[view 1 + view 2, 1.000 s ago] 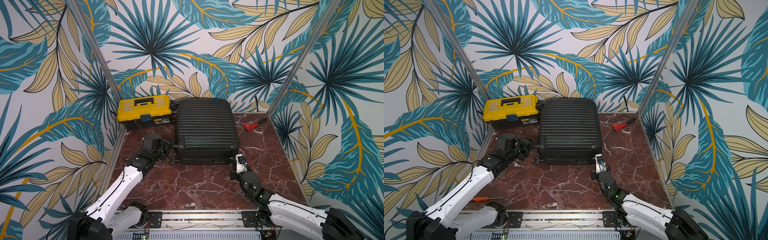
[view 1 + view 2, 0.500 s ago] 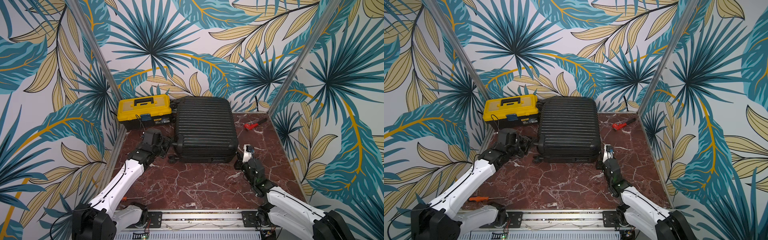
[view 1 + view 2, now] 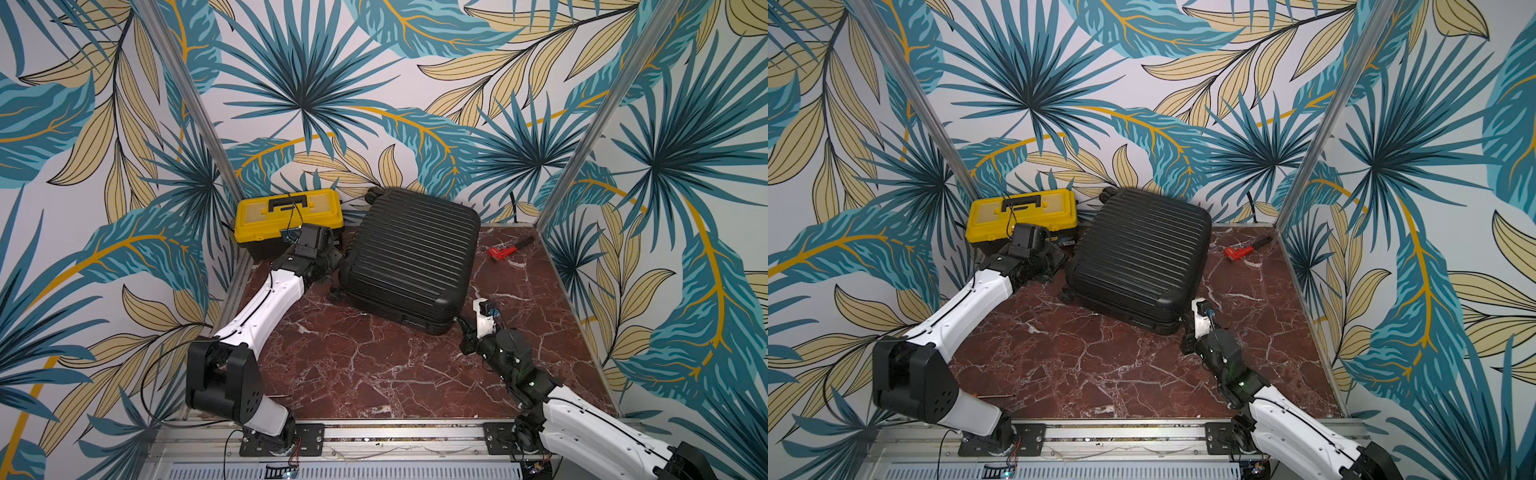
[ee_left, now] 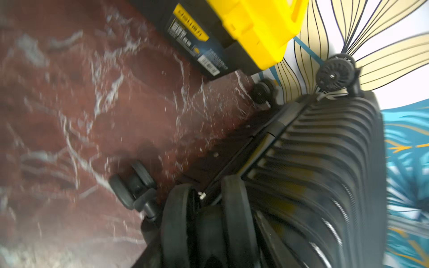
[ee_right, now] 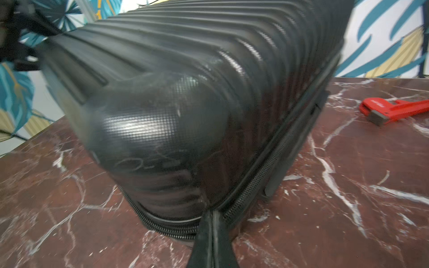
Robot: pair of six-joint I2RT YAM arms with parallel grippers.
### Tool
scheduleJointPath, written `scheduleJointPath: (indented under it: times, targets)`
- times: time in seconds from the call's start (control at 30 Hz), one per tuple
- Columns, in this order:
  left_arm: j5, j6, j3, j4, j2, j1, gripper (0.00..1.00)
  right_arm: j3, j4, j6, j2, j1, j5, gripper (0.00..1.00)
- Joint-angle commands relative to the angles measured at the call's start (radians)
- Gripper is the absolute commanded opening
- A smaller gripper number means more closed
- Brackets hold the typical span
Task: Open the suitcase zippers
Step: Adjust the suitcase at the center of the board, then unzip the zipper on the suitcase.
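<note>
The black ribbed suitcase (image 3: 409, 257) (image 3: 1138, 253) lies flat and skewed on the marble table. My left gripper (image 3: 334, 262) (image 3: 1059, 259) is at its left, wheeled end. In the left wrist view its jaws (image 4: 205, 204) stand apart, straddling one of the suitcase's twin wheels. My right gripper (image 3: 461, 330) (image 3: 1185, 323) is at the near right corner. In the right wrist view that gripper (image 5: 212, 215) is shut, its tips against the zippers (image 5: 255, 181) below the shell of the suitcase (image 5: 185, 92). No pull shows there.
A yellow-and-black toolbox (image 3: 289, 220) (image 3: 1021, 214) (image 4: 243, 30) stands at the back left, close behind my left wrist. A red wrench (image 3: 500, 251) (image 3: 1239, 252) (image 5: 394, 109) lies at the back right. The leaf-patterned walls close in three sides.
The suitcase has turned clockwise on the table. My left gripper has moved back along its left end toward the toolbox, with its jaws a little wider. My right gripper stays shut at the near right corner.
</note>
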Motion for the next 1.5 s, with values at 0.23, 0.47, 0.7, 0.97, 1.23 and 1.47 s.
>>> scheduleJointPath:
  times: [0.23,0.47,0.7,0.97,1.23,1.47]
  targets:
    - [-0.017,0.359,0.399,-0.179,0.234,-0.064,0.91,0.05,0.039,-0.007,0.088,0.238,-0.019,0.0]
    - [-0.174,0.312,0.197,-0.211,-0.002,-0.096,0.96,0.053,0.156,0.036,0.234,0.291,0.025,0.0]
    - [-0.093,0.189,-0.132,-0.209,-0.271,-0.186,0.93,0.115,0.249,0.057,0.374,0.295,0.007,0.0]
    - [0.103,-0.035,-0.459,-0.011,-0.387,-0.281,0.74,0.17,0.249,0.069,0.363,0.299,-0.016,0.0]
    - [0.203,-0.09,-0.5,0.209,-0.275,-0.329,0.78,0.224,0.177,0.066,0.301,0.335,-0.02,0.0]
    - [0.243,-0.119,-0.486,0.321,-0.198,-0.342,0.82,0.221,0.179,0.07,0.309,0.366,-0.003,0.0]
